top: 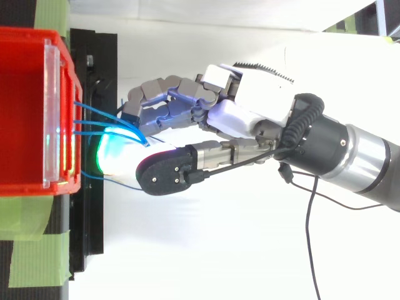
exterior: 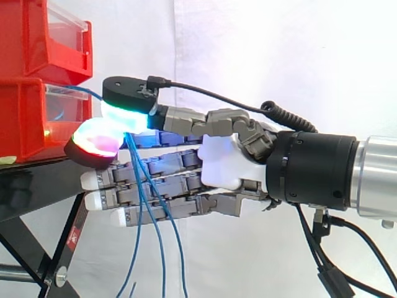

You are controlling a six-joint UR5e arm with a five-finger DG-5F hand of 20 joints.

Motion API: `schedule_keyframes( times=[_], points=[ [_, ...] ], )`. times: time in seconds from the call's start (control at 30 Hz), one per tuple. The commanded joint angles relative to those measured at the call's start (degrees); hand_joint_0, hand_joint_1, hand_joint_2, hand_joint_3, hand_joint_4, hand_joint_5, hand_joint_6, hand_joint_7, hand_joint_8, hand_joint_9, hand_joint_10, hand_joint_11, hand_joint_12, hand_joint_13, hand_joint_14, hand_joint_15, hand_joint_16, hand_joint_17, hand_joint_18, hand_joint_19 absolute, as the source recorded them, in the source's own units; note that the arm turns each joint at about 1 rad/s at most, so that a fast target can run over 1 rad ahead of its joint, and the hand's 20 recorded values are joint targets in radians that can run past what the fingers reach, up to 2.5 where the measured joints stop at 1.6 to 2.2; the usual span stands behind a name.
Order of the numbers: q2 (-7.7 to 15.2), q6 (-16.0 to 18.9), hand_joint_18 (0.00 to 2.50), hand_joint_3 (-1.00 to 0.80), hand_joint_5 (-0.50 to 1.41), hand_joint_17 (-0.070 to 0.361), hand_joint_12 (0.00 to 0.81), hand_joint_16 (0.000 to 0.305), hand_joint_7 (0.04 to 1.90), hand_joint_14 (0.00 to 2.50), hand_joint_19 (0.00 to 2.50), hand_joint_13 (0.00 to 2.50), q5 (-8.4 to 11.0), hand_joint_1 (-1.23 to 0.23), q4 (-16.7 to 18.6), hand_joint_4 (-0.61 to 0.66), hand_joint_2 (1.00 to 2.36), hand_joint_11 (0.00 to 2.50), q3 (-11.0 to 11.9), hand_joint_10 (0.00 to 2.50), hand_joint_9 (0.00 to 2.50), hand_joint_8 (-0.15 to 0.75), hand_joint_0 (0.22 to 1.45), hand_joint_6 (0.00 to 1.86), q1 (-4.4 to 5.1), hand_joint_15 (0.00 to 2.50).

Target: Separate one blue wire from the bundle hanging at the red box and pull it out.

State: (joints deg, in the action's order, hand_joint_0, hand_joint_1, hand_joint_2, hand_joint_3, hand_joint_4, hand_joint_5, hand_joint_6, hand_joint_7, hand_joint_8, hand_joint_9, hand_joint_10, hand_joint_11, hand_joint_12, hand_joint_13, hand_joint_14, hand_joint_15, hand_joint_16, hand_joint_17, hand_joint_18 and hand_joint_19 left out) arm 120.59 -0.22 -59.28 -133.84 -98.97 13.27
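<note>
White curtain hangs behind everything in the side view. The fingers are narrow at the top of the hand. One pad, glowing green and cyan, sits just above another pad, glowing magenta and red, and the two close on the blue wires between them. The lower fingers lie straight and level, with their pale tips pointing toward the bins. The wires hang down in front of these fingers in loose, separate strands.

From above, several blue strands leave the front of the red bin and draw together at the pinch (how many are actually caught there cannot be told). One more strand loops along under the green-lit pad. The wrist and arm reach away to the view's right.

Just beyond the fingertips, the lower red bin sits on the black stand, with the upper red bin stacked on it. Each bin has a clear front panel, and green light reflects off the lower one. Strips of green tape lie beside the stand in the top view.
</note>
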Motion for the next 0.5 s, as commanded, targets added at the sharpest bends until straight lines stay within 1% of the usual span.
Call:
schedule_keyframes(
  times=[0.0, 0.1, 0.47],
  points=[
    [0.00, 0.05, 0.53, -0.35, -0.18, 0.126, 0.451, 0.056, 0.83, 0.01, 0.29, 0.53, -0.49, -0.66, -0.02, 0.26, 1.01, 0.30, 0.00, 0.01, 0.63, 0.351, 0.60, 0.82, -0.18, 0.31],
    [0.00, 0.05, 0.53, -0.36, -0.17, 0.126, 0.450, 0.056, 0.87, 0.01, 0.30, 0.53, -0.40, -0.66, -0.02, 0.28, 1.01, 0.30, 0.00, 0.01, 0.63, 0.350, 0.59, 0.77, -0.35, 0.32],
    [0.00, 0.05, 0.52, -0.37, -0.17, 0.127, 0.452, 0.056, 0.92, 0.01, 0.30, 0.53, -0.49, -0.64, -0.02, 0.28, 1.01, 0.30, 0.00, 0.01, 0.62, 0.354, 0.58, 0.71, -1.14, 0.32]
  ],
)
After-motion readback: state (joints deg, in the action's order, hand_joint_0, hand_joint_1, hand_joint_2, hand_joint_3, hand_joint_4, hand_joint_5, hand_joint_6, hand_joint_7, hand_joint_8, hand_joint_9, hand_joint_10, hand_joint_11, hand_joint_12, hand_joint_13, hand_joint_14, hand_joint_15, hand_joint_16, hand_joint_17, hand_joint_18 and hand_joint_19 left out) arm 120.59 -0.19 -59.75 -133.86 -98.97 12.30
